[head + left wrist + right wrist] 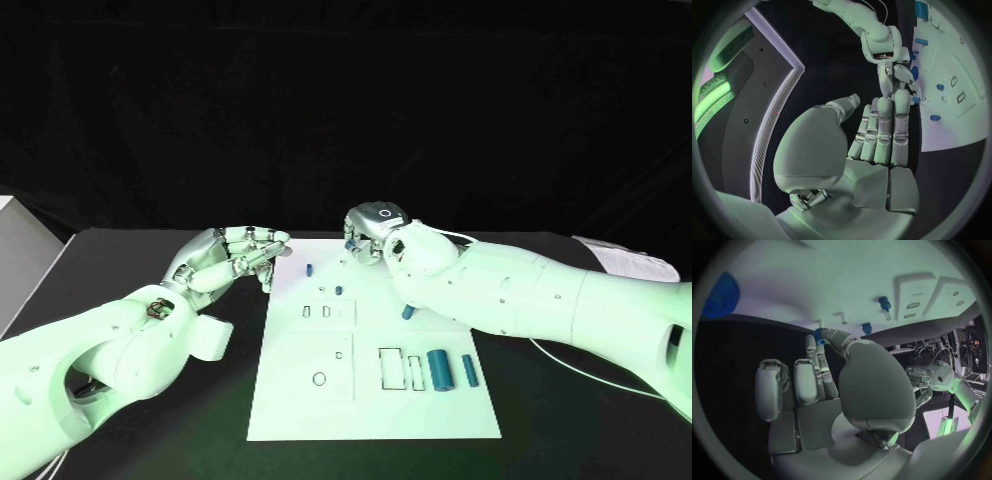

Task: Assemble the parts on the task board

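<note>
Since the parts are small, hard-looking blue pieces, I judge them light, stiff and a little slippery — best taken by a fingertip pinch across the middle, not by the ends. The task board (378,400) lies flat in the middle of the black table (130,260). Two blue cylinders, a thick one (438,369) and a thin one (470,371), lie side by side on its near right part, beside rectangular slots; smaller blue pegs (338,289) sit toward the far edge. The right hand (378,236) is down at the board's far edge, and in the right wrist view a small blue piece (819,335) sits at its fingertips (831,336) — pinched, as far as I can judge. The left hand (231,258) is off the board's far left corner, fingers curled together, nothing visible in them. The board looks smooth, so a loose part could slide. Room is tight between the hands, open nearer the robot.
</note>
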`<state>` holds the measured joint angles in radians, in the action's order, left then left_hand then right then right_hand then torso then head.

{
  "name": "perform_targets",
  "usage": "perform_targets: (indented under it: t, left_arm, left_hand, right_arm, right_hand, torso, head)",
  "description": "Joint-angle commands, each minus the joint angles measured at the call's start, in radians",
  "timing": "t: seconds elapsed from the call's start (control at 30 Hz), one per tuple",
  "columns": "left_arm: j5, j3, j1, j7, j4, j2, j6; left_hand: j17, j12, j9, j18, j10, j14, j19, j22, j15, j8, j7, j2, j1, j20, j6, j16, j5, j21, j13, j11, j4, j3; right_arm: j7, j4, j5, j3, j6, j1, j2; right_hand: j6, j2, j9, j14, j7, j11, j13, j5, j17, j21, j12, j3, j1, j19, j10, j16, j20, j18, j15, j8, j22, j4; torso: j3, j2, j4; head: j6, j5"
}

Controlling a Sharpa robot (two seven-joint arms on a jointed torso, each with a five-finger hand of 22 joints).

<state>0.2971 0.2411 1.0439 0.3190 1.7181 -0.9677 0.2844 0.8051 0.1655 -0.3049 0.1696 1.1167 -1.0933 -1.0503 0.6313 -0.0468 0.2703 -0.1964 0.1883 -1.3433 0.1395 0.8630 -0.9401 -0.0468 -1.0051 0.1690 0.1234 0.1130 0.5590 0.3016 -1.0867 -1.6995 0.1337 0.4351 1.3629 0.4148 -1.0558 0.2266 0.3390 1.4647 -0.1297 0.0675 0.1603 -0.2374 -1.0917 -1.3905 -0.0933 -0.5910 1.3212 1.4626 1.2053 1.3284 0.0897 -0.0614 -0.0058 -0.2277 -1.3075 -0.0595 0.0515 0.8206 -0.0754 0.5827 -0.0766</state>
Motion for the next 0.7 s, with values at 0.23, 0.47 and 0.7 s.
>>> perform_targets:
  t: [0.23, 0.47, 0.7]
  left_arm:
    - [0.007, 0.001, 0.001, 0.003, 0.000, 0.002, -0.017]
    - [0.007, 0.001, 0.001, 0.003, -0.003, 0.003, -0.018]
    - [0.007, 0.001, 0.001, 0.003, -0.003, 0.003, -0.017]
  left_hand:
    - [-0.001, -0.003, -0.001, 0.001, -0.007, 0.006, 0.007, 0.002, -0.005, -0.006, -0.001, -0.001, 0.005, 0.003, -0.005, 0.004, -0.003, -0.005, 0.002, 0.002, -0.004, 0.002]
    - [-0.001, -0.003, -0.001, 0.001, -0.007, 0.006, 0.007, 0.002, -0.005, -0.006, -0.001, -0.001, 0.005, 0.003, -0.005, 0.004, -0.003, -0.005, 0.002, 0.002, -0.004, 0.002]
    - [-0.001, -0.003, -0.002, 0.001, -0.008, 0.006, 0.007, 0.003, -0.005, -0.006, -0.001, -0.001, 0.005, 0.004, -0.006, 0.004, -0.003, -0.006, 0.002, 0.002, -0.005, 0.001]
  right_arm:
    - [-0.009, 0.008, -0.005, 0.000, -0.005, 0.000, -0.007]
    - [-0.011, 0.015, -0.002, 0.000, -0.015, 0.000, -0.011]
    - [-0.014, 0.027, 0.000, 0.001, -0.018, 0.000, -0.017]
  right_hand:
    - [0.000, -0.001, 0.001, 0.025, -0.002, 0.003, 0.001, -0.001, 0.000, -0.006, 0.003, -0.005, -0.007, 0.015, -0.001, 0.004, -0.003, 0.010, -0.008, -0.002, -0.011, 0.001]
    - [0.002, 0.000, 0.002, 0.025, -0.002, 0.003, 0.001, 0.000, 0.001, -0.005, 0.004, -0.006, -0.008, 0.015, -0.002, 0.004, -0.003, 0.010, -0.007, -0.002, -0.010, 0.001]
    - [0.014, 0.007, 0.006, 0.022, -0.006, 0.007, 0.001, 0.005, 0.009, 0.001, 0.010, -0.007, -0.013, 0.010, -0.010, 0.002, -0.001, 0.008, -0.005, 0.003, -0.002, 0.001]
  torso:
    - [0.0055, 0.012, -0.0042]
    - [0.0053, 0.013, -0.0046]
    - [0.0056, 0.015, -0.0050]
  head:
    - [-0.002, -0.002]
    - [-0.001, -0.001]
    - [-0.003, 0.001]
